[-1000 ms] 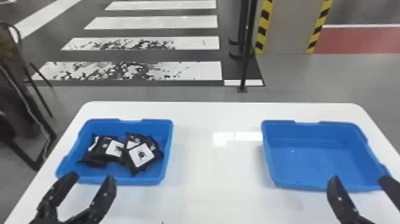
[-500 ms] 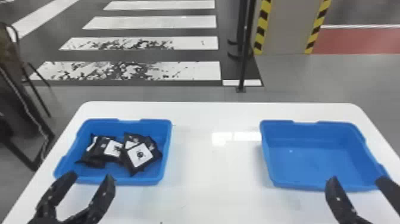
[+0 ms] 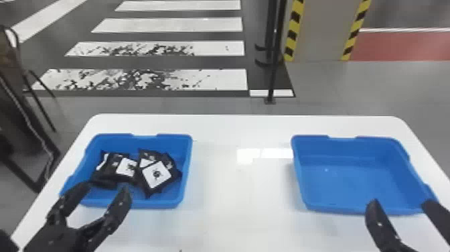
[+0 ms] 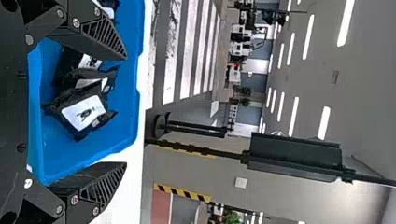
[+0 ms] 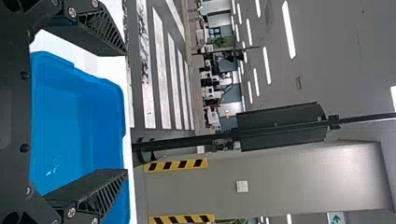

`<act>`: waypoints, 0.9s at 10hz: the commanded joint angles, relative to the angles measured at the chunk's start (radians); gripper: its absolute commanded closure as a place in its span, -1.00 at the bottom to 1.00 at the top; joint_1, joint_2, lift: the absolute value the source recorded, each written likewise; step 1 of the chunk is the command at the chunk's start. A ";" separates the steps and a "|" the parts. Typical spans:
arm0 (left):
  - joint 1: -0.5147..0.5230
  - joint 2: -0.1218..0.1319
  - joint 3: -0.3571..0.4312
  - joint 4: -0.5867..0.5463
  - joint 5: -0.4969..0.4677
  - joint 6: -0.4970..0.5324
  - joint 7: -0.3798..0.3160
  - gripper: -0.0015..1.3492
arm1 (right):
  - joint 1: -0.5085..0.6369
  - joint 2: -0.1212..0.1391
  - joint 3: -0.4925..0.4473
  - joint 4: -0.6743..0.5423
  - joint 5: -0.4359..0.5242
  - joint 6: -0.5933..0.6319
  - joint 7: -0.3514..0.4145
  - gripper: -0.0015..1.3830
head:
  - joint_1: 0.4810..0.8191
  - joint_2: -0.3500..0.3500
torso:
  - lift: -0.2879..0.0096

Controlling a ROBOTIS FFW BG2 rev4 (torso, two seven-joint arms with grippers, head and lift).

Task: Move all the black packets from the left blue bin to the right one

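Note:
In the head view my left gripper stands open at the near edge of the left blue bin, its fingers apart and holding nothing. Several black packets with white labels lie in that bin, a pile toward its right and others toward its left. My right gripper is open at the near edge of the right blue bin, which holds no packets. The left wrist view has the left gripper open, with packets beyond it. In the right wrist view the right gripper is open and empty.
Both bins rest on a white table, with a wide stretch of tabletop between them. Behind the table's far edge stands a black pole. A dark chair-like frame is on the floor at the left.
The bins and table sit very slightly farther left in the head view than a second ago. Packets and my right gripper otherwise look the same, but my left gripper has moved slightly.

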 commanded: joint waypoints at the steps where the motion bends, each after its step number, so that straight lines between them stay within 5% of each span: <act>1: -0.067 -0.003 0.026 0.033 -0.032 0.072 0.000 -0.63 | -0.001 0.001 0.000 0.002 -0.003 0.000 0.000 -0.80 | 0.27 0.16 | -0.01; 3: -0.157 0.008 0.026 0.099 -0.056 0.138 -0.002 -0.62 | -0.001 0.001 0.000 0.004 -0.005 0.000 0.000 -0.80 | 0.27 0.24 | -0.01; 7: -0.339 0.077 -0.026 0.214 -0.098 0.403 -0.029 -0.62 | -0.004 0.001 0.000 0.012 -0.015 0.000 0.000 -0.80 | 0.27 0.21 | -0.01; 9: -0.398 0.083 -0.032 0.251 -0.138 0.457 -0.038 -0.62 | -0.006 0.001 0.004 0.021 -0.025 0.000 0.000 -0.80 | 0.27 0.16 | -0.01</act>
